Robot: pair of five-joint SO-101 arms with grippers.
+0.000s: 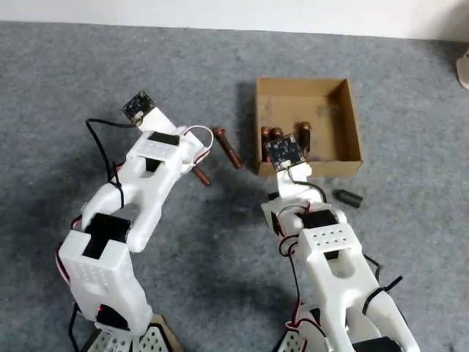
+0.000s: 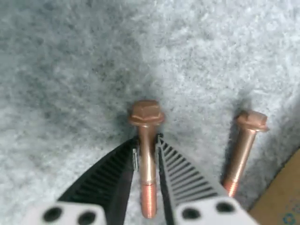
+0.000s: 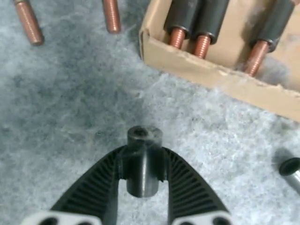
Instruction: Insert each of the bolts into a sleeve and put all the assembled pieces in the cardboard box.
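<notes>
My left gripper point(image 2: 146, 139) is shut on the shank of a copper bolt point(image 2: 146, 154), whose hex head points away over the grey carpet. A second copper bolt point(image 2: 243, 150) lies loose beside it, seen from above as a bolt point(image 1: 227, 147) just left of the cardboard box point(image 1: 352, 125). My right gripper point(image 3: 143, 154) is shut on a black sleeve point(image 3: 142, 161), held close in front of the box's near wall point(image 3: 211, 75). Three bolts in sleeves point(image 3: 211, 18) lie inside the box. Another black sleeve point(image 1: 348, 197) lies on the carpet right of the right arm.
Grey carpet point(image 1: 73, 88) covers the whole table. The two arms stand side by side, left wrist point(image 1: 157, 150) and right wrist point(image 1: 286, 158) about a hand's width apart. Open carpet lies left of and behind the box.
</notes>
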